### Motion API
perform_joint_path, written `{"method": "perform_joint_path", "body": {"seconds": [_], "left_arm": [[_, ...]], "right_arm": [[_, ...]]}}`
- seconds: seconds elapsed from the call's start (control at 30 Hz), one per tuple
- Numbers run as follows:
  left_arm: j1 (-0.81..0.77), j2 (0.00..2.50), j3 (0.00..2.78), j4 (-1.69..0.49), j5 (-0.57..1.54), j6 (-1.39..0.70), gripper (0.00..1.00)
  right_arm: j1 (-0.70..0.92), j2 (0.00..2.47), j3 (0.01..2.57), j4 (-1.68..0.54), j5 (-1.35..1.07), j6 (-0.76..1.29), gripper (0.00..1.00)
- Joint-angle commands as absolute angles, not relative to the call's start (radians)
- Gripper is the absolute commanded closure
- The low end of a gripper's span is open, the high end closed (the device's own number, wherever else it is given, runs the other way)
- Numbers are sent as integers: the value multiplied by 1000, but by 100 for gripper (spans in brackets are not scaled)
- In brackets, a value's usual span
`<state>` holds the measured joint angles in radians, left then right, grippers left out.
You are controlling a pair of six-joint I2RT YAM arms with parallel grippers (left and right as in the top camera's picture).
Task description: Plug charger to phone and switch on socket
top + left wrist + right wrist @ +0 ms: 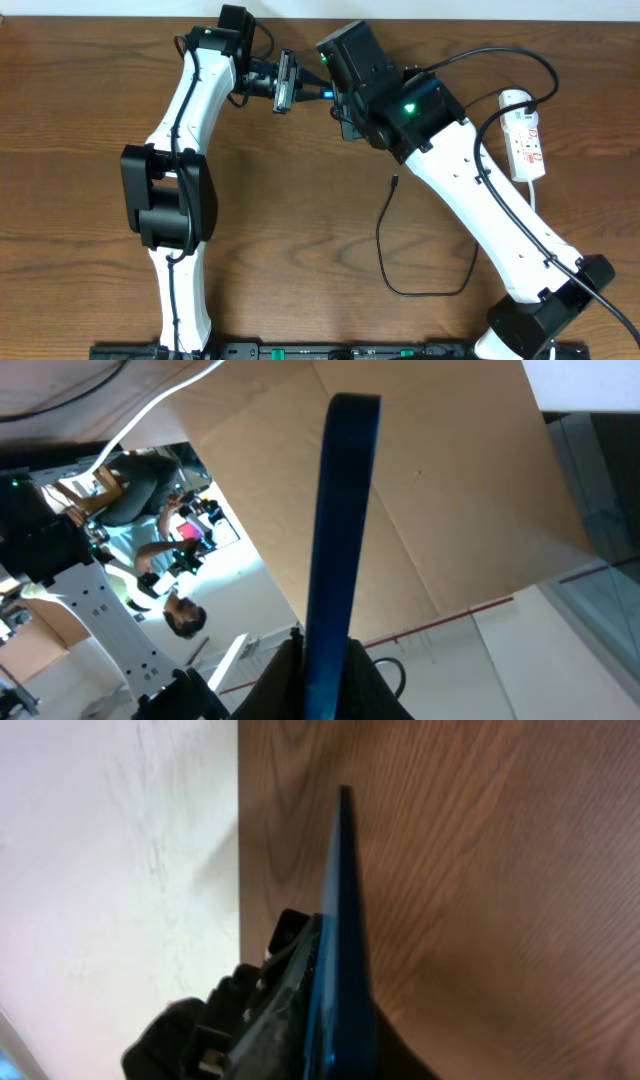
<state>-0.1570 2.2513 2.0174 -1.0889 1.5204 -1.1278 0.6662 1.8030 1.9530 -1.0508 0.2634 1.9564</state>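
Observation:
The phone (287,80) is held on edge above the back of the table, its blue screen side showing in the left wrist view (345,510) and in the right wrist view (345,890). My left gripper (270,80) is shut on it from the left (325,670). My right gripper (333,98) grips it from the right (340,1030). The charger cable (383,245) lies loose on the table in a loop, its tip (395,181) free and pointing back. The socket (523,135), a white power strip with red marks, lies at the far right.
A black robot cable arcs over the socket (520,60). The right arm (490,220) runs diagonally over the right half of the table, beside the charger loop. The table's back edge (238,840) is close behind the phone.

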Motion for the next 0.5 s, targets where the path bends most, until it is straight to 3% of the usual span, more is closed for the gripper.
{"method": "perform_joint_path", "body": {"seconds": [0.0,0.23,0.47], "left_arm": [[-156,2222,2016,-1093,1537,-1165,92],[-157,2222,2016,-1093,1537,-1165,93],[-156,2222,2016,-1092,1528,-1160,93]], "right_arm": [[683,1790,1967,-1051,218,1907,82],[680,1790,1967,-1050,220,1887,76],[677,1790,1967,-1052,279,1810,52]]}}
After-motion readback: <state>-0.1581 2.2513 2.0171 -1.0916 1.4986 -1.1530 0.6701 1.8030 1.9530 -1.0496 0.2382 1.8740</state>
